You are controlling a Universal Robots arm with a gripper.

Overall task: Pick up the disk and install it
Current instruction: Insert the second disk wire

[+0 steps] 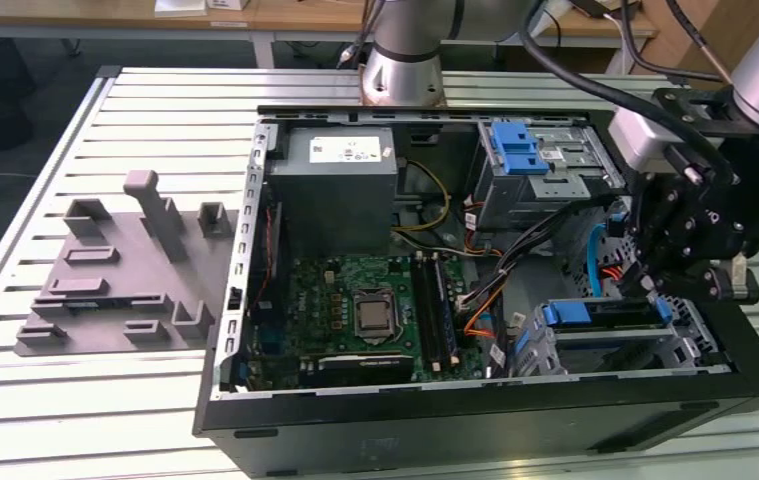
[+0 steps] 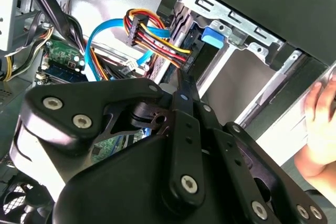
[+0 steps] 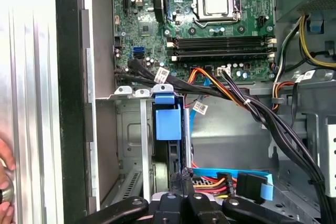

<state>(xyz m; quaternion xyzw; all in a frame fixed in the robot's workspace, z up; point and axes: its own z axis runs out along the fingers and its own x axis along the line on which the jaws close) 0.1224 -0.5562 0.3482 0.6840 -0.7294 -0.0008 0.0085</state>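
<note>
Sitting upright in its bay (image 1: 646, 350) of the computer case (image 1: 352, 420), the disk (image 1: 606, 313) has the claw (image 1: 649, 290) closed just above it.

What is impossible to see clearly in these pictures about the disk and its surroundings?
- Black disk with blue carrier frame: label face hidden inside the grey metal bay, first wrist view.
- Disk's seating depth: black gripper covers it, second wrist view.
- Person's hand: cut off by the edge, second wrist view.
</note>
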